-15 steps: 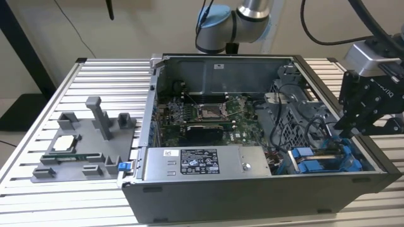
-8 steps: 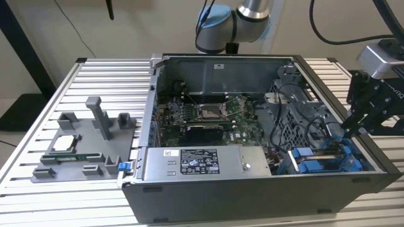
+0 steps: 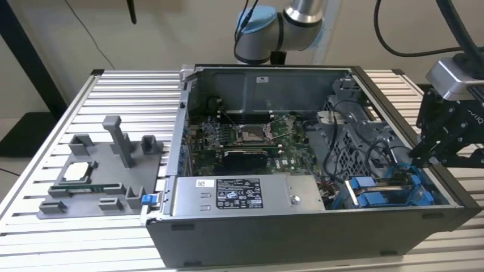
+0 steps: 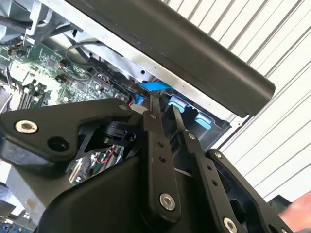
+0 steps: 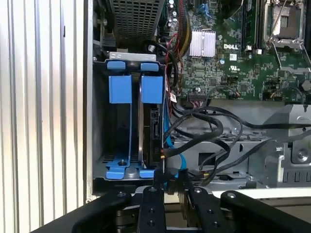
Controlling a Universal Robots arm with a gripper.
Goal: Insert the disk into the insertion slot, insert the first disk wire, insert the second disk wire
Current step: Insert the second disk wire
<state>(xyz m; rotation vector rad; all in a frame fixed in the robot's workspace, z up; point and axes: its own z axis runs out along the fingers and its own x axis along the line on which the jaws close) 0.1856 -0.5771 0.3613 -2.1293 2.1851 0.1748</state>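
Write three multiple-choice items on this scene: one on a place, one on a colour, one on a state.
1. Where along the case is the hand?
A. the exterior view's left end
B. the middle
C. the exterior view's right end

2. What colour are the carriers in the bay?
A. red
B. blue
C. green

3. How is the case?
A. shut
B. open, board showing
C. wrapped

Key:
1 C, the hand hangs at the bay, at the exterior view's right end.
2 B, both carriers are bright blue.
3 B, the board lies bare to the camera.
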